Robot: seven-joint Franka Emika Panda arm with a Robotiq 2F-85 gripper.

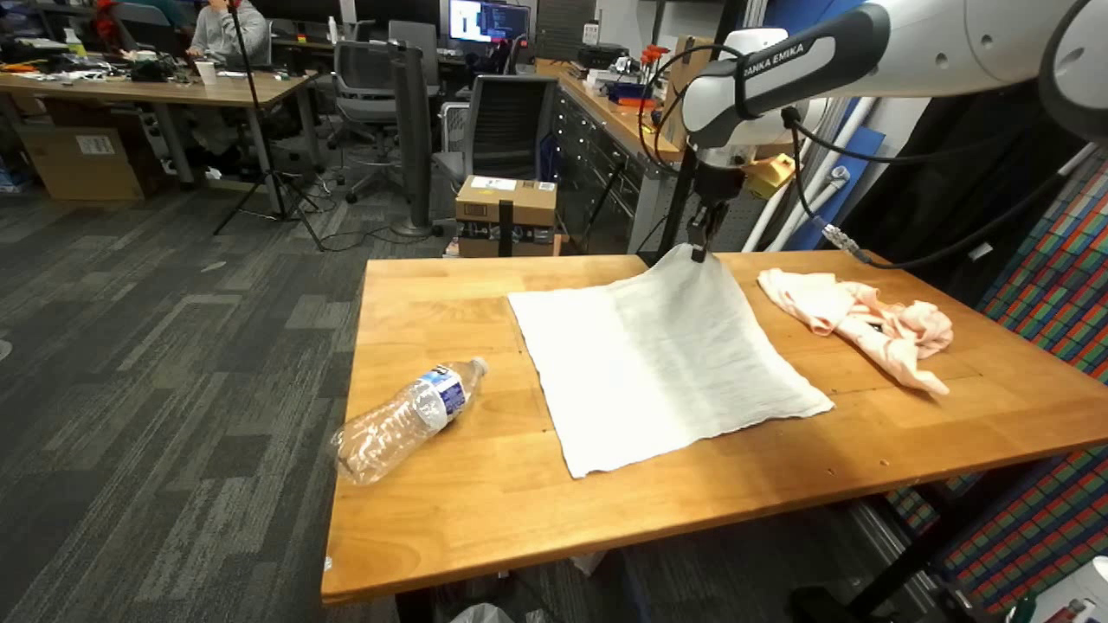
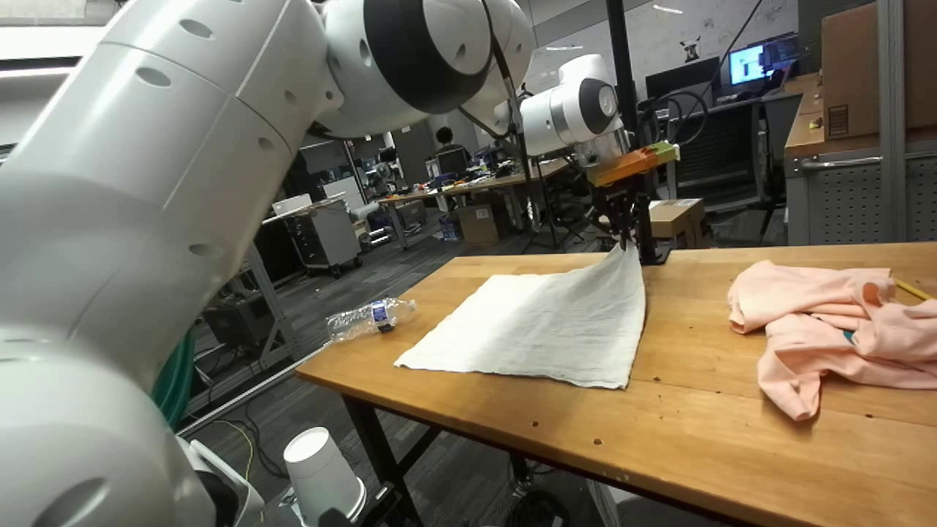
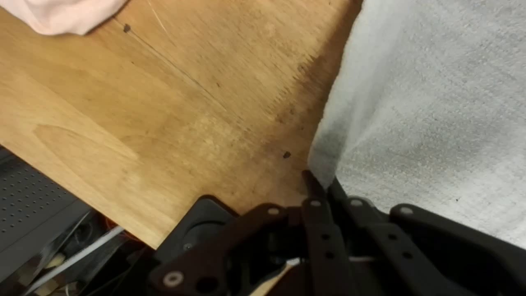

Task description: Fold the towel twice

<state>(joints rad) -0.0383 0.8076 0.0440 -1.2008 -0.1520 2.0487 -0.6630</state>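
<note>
The white towel (image 1: 640, 372) lies spread in one layer on the wooden table (image 1: 485, 519). It also shows in an exterior view (image 2: 534, 329). My gripper (image 1: 698, 251) is shut on the towel's far corner beside the pink cloth and holds it a little above the table. That corner rises to a peak, and the other corners lie flat. In the wrist view the fingertips (image 3: 322, 185) pinch the corner, and the towel (image 3: 435, 102) stretches off to the right. The gripper also shows at the raised corner in an exterior view (image 2: 625, 241).
A crumpled pink cloth (image 1: 866, 320) lies beside the towel; it also shows in an exterior view (image 2: 827, 315). A clear plastic bottle (image 1: 407, 424) lies on its side near the table edge opposite the pink cloth. A black post (image 2: 646, 227) stands at the table's far edge, close to the gripper.
</note>
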